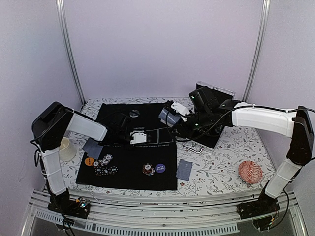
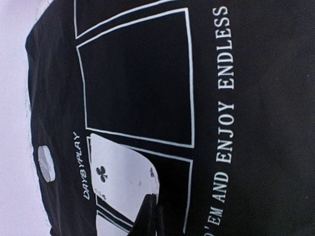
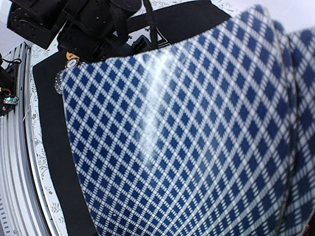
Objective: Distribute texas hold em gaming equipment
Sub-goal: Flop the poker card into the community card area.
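My left gripper (image 1: 139, 137) is low over the middle of the black mat (image 1: 123, 179), its fingers (image 2: 147, 216) shut on the edge of a face-up white clubs card (image 2: 123, 177). That card lies over a printed card outline. My right gripper (image 1: 168, 116) hovers over the mat's far right part, shut on a deck of blue-checked playing cards (image 3: 187, 137). The deck fills the right wrist view and hides the fingers. Face-down cards lie at the mat's left edge (image 1: 92, 147) and right of the mat (image 1: 185, 169). Chip stacks (image 1: 106, 160) (image 1: 148, 168), an orange button (image 1: 89, 161), a purple button (image 1: 160, 168) and a silver button (image 1: 134, 113) rest on the mat.
A cream mug (image 1: 66, 147) stands left of the mat under the left arm. A red patterned disc (image 1: 250, 172) lies at the right. A black case (image 1: 212, 129) and a metal clip (image 1: 194, 147) sit below the right arm. Walls close the back and both sides.
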Robot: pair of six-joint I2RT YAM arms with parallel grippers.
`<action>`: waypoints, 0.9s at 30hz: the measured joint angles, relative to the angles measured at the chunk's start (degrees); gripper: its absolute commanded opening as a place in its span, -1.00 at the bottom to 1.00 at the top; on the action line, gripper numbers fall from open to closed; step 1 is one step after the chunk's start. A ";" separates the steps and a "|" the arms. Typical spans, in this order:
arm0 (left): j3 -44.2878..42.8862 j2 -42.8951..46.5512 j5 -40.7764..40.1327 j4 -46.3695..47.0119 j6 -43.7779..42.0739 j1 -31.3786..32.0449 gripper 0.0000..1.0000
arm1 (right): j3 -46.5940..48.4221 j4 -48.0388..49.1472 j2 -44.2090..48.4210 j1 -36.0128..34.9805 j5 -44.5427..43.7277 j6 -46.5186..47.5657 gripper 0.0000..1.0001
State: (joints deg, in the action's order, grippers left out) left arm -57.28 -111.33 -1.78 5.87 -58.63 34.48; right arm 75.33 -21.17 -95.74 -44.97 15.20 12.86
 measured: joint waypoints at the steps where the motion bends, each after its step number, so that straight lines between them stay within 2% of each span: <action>1: -0.68 -0.48 0.09 -0.70 0.33 0.00 -0.75 | -0.04 0.02 0.02 0.00 0.00 0.00 -0.26; 7: -2.99 -1.25 0.50 -2.19 2.75 0.00 -0.45 | -0.42 0.07 0.02 0.00 0.00 0.00 -0.26; 15: -3.67 0.24 4.37 -6.32 5.49 0.02 -0.30 | -0.42 0.17 0.02 0.00 -0.02 0.00 -0.26; 18: -3.98 2.16 6.91 -9.60 8.04 0.02 -0.10 | -0.42 0.17 0.02 0.00 -0.04 0.00 -0.26; 21: -6.16 5.92 10.12 -12.52 14.14 -0.15 0.02 | -0.42 0.17 0.02 0.00 -0.04 0.00 -0.26; 24: -12.59 8.92 15.17 -15.21 24.09 -0.94 0.14 | -0.42 0.17 0.02 0.00 -0.04 0.00 -0.26; 27: -19.08 10.97 23.96 -16.02 36.15 -2.97 0.51 | -0.42 0.17 0.02 0.00 -0.04 0.00 -0.26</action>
State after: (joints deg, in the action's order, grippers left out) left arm -76.36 -100.36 22.17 -10.15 -22.48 31.51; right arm 74.91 -20.99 -95.72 -44.97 15.16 12.86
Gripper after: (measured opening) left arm 0.594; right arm 0.369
